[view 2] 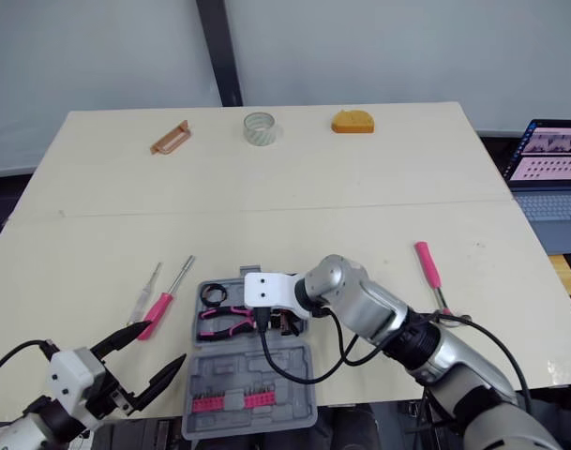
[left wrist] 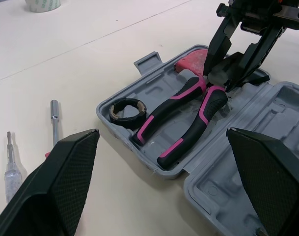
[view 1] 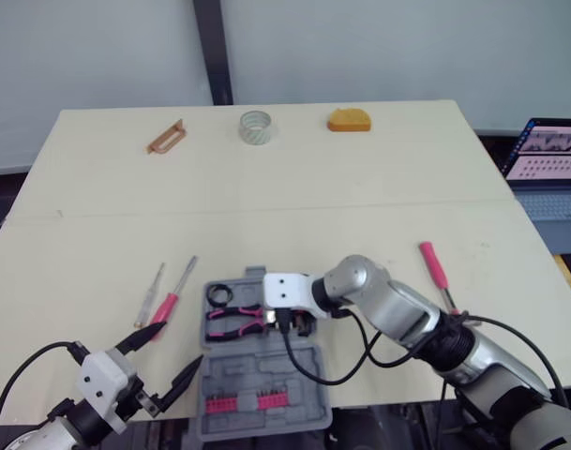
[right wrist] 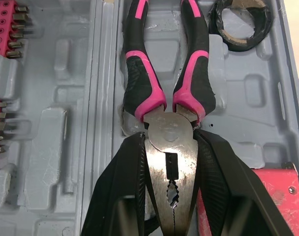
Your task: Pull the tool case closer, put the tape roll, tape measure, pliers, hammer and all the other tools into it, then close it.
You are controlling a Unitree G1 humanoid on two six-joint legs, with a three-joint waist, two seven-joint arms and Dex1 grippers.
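Grey moulded plastic case (right wrist: 51,137) cradles rubber-handled steel pliers (right wrist: 170,130).

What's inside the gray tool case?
Pliers, a black tape roll, pink bits and a red tool. The right gripper, clamping the pliers, hides part of the red tool.

A grey plastic tool case (view 1: 257,370) is lying open at the near edge of the pale wooden table (view 1: 360,187). In its farther half, pink-and-black-handled steel pliers (view 1: 231,323) are resting just in front of a black tape ring (view 1: 219,294). Pink bit strips (view 1: 240,402) are sitting in the nearer half.

Just left of the case, a pink-handled screwdriver (view 1: 175,298) is lying beside a clear-handled screwdriver (view 1: 150,295). A pink-handled hammer (view 1: 433,265) is lying well to the right.

Along the far edge, left to right, are sitting a tan handle (view 1: 167,137), a clear tape roll (view 1: 255,127) and an orange bread-slice-shaped thing (view 1: 349,120).
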